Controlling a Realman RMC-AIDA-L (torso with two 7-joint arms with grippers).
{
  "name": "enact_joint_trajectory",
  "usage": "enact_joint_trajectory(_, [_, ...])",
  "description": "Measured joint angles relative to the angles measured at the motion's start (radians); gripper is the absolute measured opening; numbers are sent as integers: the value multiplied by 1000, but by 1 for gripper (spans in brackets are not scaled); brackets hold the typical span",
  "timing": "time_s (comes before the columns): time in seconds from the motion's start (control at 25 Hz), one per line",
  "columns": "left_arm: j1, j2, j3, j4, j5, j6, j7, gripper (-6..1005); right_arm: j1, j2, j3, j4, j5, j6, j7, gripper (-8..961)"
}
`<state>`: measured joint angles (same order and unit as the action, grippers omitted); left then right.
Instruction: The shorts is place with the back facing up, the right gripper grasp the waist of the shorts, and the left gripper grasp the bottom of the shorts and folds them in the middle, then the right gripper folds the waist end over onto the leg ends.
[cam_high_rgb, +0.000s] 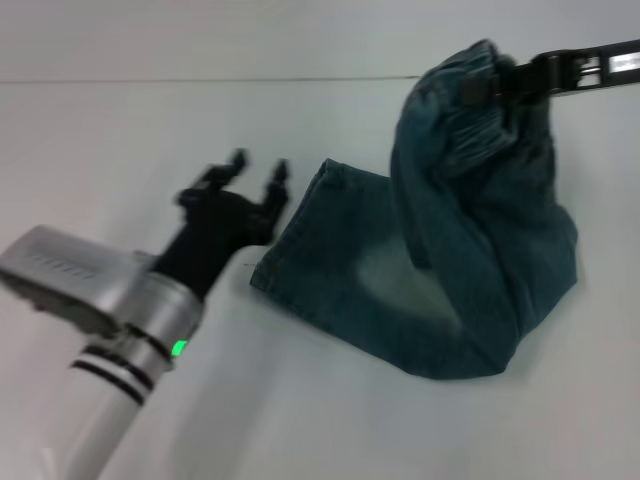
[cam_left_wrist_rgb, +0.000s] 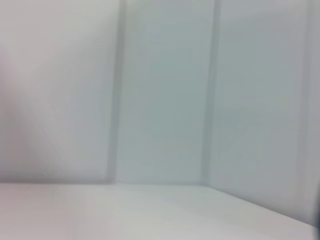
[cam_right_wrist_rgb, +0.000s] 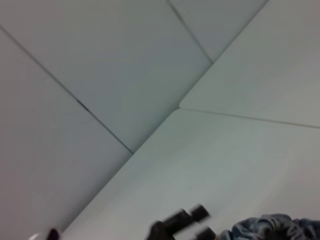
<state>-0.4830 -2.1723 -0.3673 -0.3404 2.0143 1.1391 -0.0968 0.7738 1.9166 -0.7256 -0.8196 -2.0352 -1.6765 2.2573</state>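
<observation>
The blue-green denim shorts lie folded lengthwise on the white table. Their waist end is lifted off the table at the back right. My right gripper is shut on that puckered waistband. Its white-labelled body reaches in from the right edge. The leg ends rest flat on the table, pointing left. Just left of those hems is my left gripper, open and holding nothing, apart from the cloth. A strip of gathered denim shows in the right wrist view. The left wrist view shows only table and wall.
The white table runs back to a pale panelled wall. My left arm's silver wrist with its green light crosses the table's near left.
</observation>
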Motion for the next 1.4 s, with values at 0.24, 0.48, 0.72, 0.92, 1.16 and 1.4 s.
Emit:
enact_joint_trajectory(0.24, [72,3,-129,95,-2,104,-113,622,58,40,-96,57,0,68,-25,86])
enact_joint_trajectory(0.48, [100,5,-199,181,-2,134,-232,731,124,81,-195,116,-4,155,-37,87])
enact_joint_trajectory(0.72, [102,5,-203,208,1,130,-272,728,188,104,-251,172,-61,220,-39,184])
enact_joint_trajectory(0.92, [95,5,-204,207,4,123,-272,725,202,115,-264,153,-67,229,-42,327])
enact_joint_trajectory(1.16, [93,7,-182,212,6,125,-295,726,154,128,-247,83,-46,219,-105,482])
enact_joint_trajectory(1.4, [63,27,112,410,8,241,-603,726,-70,141,-174,10,167,156,-344,700])
